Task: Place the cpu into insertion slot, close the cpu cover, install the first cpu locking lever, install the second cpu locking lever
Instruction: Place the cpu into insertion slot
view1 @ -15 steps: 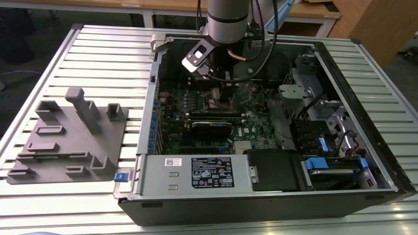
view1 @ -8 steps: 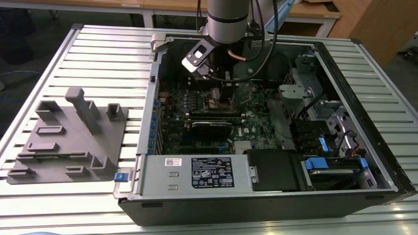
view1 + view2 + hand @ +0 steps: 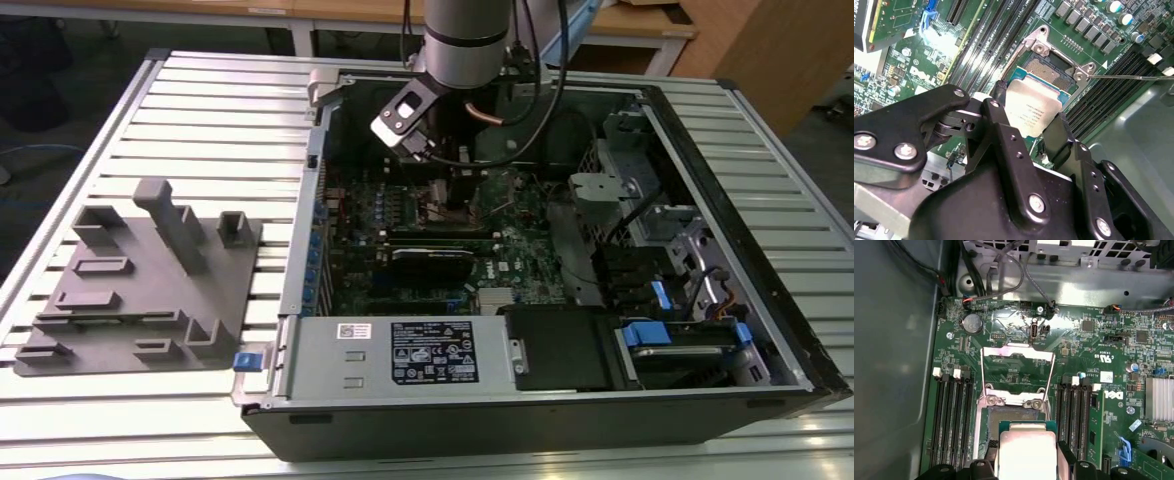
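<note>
Holding one cpu (image 3: 1031,112), the jaws hang over one insertion slot (image 3: 1048,74).

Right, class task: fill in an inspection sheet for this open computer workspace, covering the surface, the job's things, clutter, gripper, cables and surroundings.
Surface: slatted silver metal table carrying the open black computer case.
Job's things: square silvery-topped cpu held over the square black insertion slot on the green motherboard; not seen seated. Thin silver cpu cover frame raised open. Thin metal locking lever sticks out sideways from the slot.
Clutter: grey moulded fixture block beside the case, on the exterior view's left.
Gripper: black gripper shut on the cpu's edges.
Cables: black cables run down beside the grey arm; grey wires loop inside the case.
Surroundings: wooden desks behind the table.
</note>
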Robot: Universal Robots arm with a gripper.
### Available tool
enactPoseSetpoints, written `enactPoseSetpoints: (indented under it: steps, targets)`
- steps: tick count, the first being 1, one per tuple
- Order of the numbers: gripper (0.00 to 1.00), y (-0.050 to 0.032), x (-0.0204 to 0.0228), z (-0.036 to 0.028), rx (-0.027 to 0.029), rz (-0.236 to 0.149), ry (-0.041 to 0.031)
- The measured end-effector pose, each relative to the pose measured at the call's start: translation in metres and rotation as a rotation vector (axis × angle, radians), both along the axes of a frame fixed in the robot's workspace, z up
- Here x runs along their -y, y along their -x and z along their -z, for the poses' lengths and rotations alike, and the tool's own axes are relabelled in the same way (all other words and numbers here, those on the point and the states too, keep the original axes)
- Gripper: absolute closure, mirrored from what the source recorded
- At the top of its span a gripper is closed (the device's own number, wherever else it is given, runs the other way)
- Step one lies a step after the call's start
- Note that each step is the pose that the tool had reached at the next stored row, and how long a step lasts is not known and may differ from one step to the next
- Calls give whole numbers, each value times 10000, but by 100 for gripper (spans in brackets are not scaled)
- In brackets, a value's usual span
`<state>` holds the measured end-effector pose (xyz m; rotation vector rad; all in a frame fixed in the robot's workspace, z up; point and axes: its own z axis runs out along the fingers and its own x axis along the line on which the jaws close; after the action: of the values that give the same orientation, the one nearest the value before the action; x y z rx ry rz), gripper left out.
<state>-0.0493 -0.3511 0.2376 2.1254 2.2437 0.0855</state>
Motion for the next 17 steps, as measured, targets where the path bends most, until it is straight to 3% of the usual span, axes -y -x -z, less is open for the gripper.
enactPoseSetpoints:
  steps: [5,8,13,17]
  targets:
    - [46,0,0,5,-1,768,1]
    - [46,0,-17,7,0,805,-5]
    - [46,0,-101,15,-1,803,-19]
    - [46,0,-113,31,-3,803,-100]
